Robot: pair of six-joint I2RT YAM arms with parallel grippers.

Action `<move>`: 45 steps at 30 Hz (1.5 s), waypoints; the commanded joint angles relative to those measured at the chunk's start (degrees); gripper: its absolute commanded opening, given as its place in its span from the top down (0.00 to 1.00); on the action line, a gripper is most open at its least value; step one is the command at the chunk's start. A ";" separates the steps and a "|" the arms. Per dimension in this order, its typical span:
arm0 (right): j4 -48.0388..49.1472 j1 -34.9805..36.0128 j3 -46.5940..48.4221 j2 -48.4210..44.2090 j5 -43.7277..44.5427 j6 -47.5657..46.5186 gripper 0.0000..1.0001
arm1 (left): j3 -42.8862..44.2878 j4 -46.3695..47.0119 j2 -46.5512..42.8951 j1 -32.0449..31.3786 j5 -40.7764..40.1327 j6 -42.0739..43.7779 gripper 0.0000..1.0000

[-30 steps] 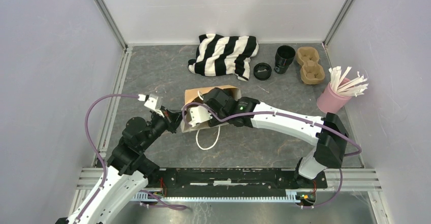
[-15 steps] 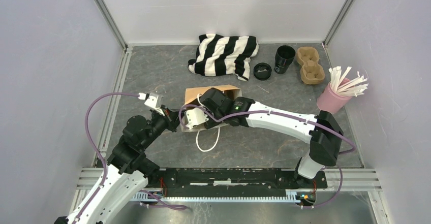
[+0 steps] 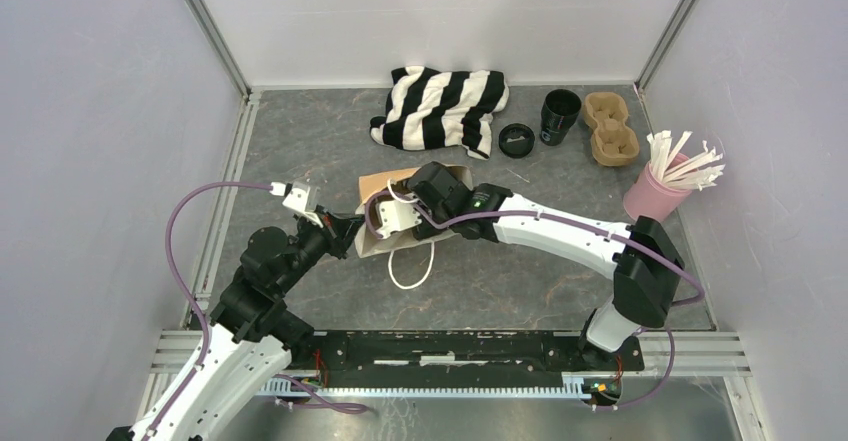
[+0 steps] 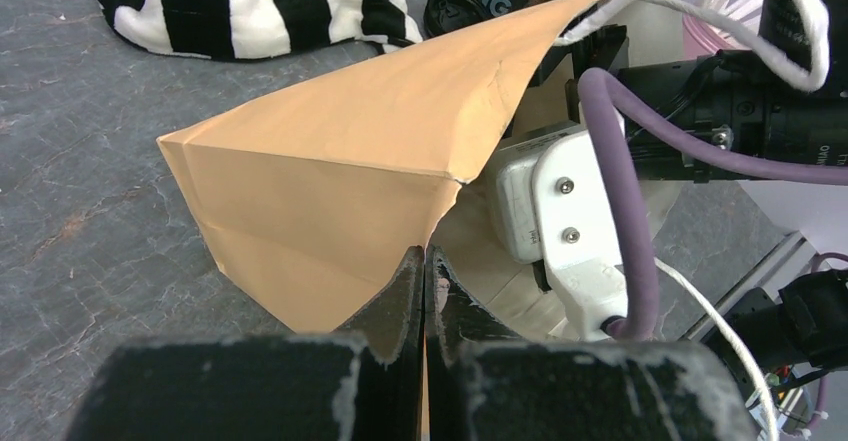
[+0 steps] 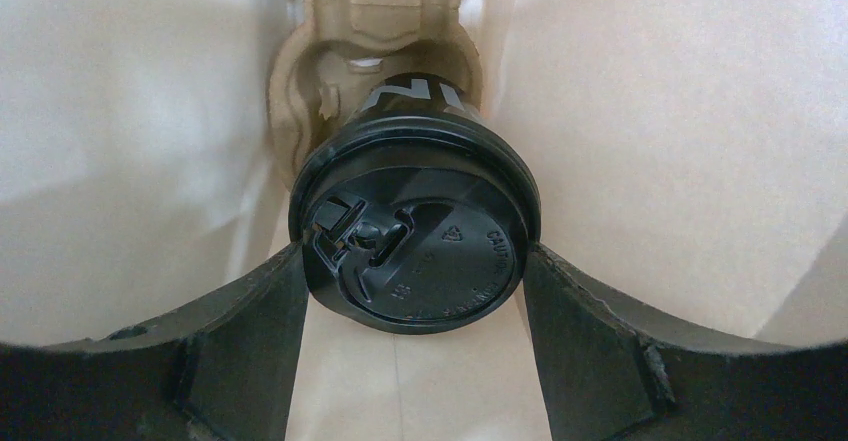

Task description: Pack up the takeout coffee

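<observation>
Takeout coffee (image 5: 410, 211) inside the paper bag (image 4: 320, 171): your right gripper (image 5: 415, 271) clamps its lid, likely slick and crushable, so squeeze gently; left gripper (image 4: 424, 261) pinches the bag's edge.

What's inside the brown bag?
The lidded coffee, held by the right gripper, poking into a cardboard carrier. The cup's bottom and the bag floor beneath are hidden.

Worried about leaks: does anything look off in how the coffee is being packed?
No. The paper bag stands upright, its edge pinched by the left gripper, and the lidded coffee cup, held by the right gripper, is lid up inside, base toward a cardboard carrier. No spill shows.
</observation>
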 commanded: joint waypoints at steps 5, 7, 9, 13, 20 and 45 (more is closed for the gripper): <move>6.09 -1.14 0.40 0.93 -1.57 -1.95 0.48 | 2.44 0.31 0.62 0.22 1.36 2.36 0.98; 5.56 -1.63 0.91 1.70 -2.49 -1.98 0.48 | 2.67 0.24 0.81 0.11 1.47 2.47 0.98; 4.95 -2.08 1.37 2.00 -4.40 -1.80 0.49 | 2.73 0.18 0.86 0.19 1.58 2.54 0.98; -0.77 -2.19 5.14 3.04 -7.22 0.47 0.49 | 2.93 -0.32 1.03 0.16 1.30 2.73 0.98; -3.22 -2.12 5.78 1.81 -7.58 4.39 0.49 | 2.55 -0.24 1.67 0.18 1.49 2.88 0.98; 6.43 -3.44 2.80 6.69 -9.96 6.39 0.50 | 4.45 -1.52 2.88 0.22 1.68 2.06 0.98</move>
